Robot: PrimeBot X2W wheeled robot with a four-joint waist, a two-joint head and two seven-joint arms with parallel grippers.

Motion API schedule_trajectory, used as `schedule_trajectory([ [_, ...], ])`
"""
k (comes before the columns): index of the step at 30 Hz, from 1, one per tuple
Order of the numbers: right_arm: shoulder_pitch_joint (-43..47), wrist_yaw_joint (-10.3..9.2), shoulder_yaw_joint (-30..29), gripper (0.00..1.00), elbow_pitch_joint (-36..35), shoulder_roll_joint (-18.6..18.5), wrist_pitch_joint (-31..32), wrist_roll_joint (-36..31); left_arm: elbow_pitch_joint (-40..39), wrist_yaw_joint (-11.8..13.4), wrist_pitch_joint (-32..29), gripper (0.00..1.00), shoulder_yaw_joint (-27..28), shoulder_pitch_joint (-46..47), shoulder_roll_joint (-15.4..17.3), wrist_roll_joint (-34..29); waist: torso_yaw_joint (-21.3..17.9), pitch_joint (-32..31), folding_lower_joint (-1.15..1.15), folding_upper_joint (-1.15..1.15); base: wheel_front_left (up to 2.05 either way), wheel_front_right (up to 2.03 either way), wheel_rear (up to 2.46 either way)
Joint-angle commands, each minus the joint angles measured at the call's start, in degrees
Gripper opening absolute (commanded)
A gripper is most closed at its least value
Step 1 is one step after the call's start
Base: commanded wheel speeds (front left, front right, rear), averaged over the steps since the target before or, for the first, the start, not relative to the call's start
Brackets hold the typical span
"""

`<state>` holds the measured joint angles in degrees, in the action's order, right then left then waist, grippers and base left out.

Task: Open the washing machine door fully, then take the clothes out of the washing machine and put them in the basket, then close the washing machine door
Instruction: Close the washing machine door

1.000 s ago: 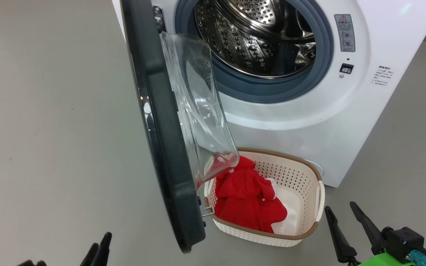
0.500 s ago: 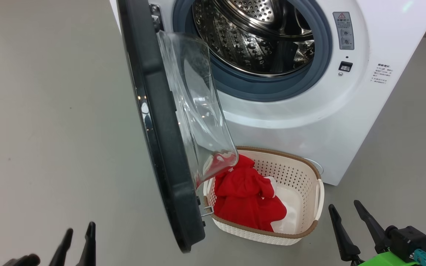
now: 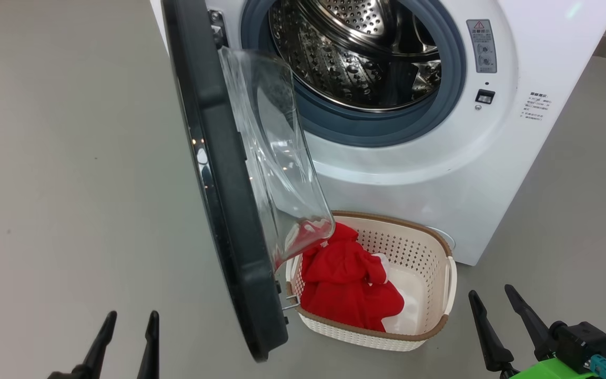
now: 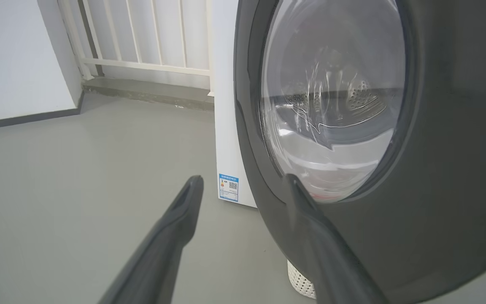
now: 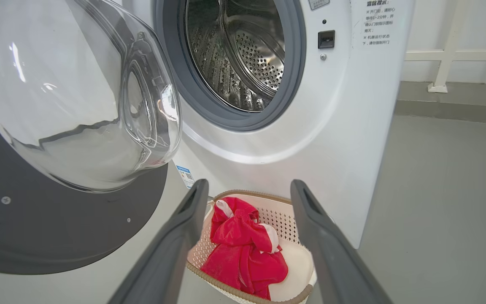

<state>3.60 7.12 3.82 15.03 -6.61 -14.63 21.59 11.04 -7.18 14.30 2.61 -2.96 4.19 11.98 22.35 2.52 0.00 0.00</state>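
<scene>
**Head view.** Washing machine (image 3: 413,173) stands white at the top, its mouth uncovered: perforated steel drum (image 3: 355,58) inside a blue-grey rubber ring (image 3: 376,131). Washing machine door (image 3: 229,221) is swung out toward the camera and seen nearly edge-on, black rim with the glass bowl (image 3: 276,158) bulging to its right. Basket (image 3: 387,218) sits on the grey floor (image 3: 71,184) just in front of the machine's base, beside the door's lower edge. Clothes (image 3: 350,284) lie in the basket: a red heap toward its left side, white cloth at the right. Left claw (image 3: 131,318) at lower left, fingers spread, nothing between them, apart from the door. Right claw (image 3: 491,292) at lower right, spread likewise, holding nothing, just right of the basket and clear of it.

**Left wrist view.** Left claw's two fingers are wide apart. One lies over bare floor; the other overlaps the door's black rim below the window. Contact there: cannot tell. Door's outer face is toward the camera, and a corner of the basket shows under it. Blue sticker (image 4: 228,188) on the machine's side panel.

**Right wrist view.** Right claw's fingers gape, nothing gripped. Basket and red clothes show between them, further off. Door's bowl at left, open drum above.
</scene>
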Motion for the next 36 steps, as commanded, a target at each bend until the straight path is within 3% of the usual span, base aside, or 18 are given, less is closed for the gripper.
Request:
schedule_trajectory([
  [1,-0.8,0.36,0.7,1.0,-1.5,-0.6,-0.4,0.0,-1.9,-0.3,0.7,1.0,2.2,0.1,0.2,-0.7,0.0,-0.1,0.0,0.0,0.0,0.0,0.0],
  [36,-0.5,0.36,0.6,1.0,-1.3,-0.6,-0.4,0.0,-3.2,-0.3,0.7,1.0,3.0,-1.2,-1.1,-1.9,0.1,-0.8,0.0,0.0,0.0,0.0,0.0],
])
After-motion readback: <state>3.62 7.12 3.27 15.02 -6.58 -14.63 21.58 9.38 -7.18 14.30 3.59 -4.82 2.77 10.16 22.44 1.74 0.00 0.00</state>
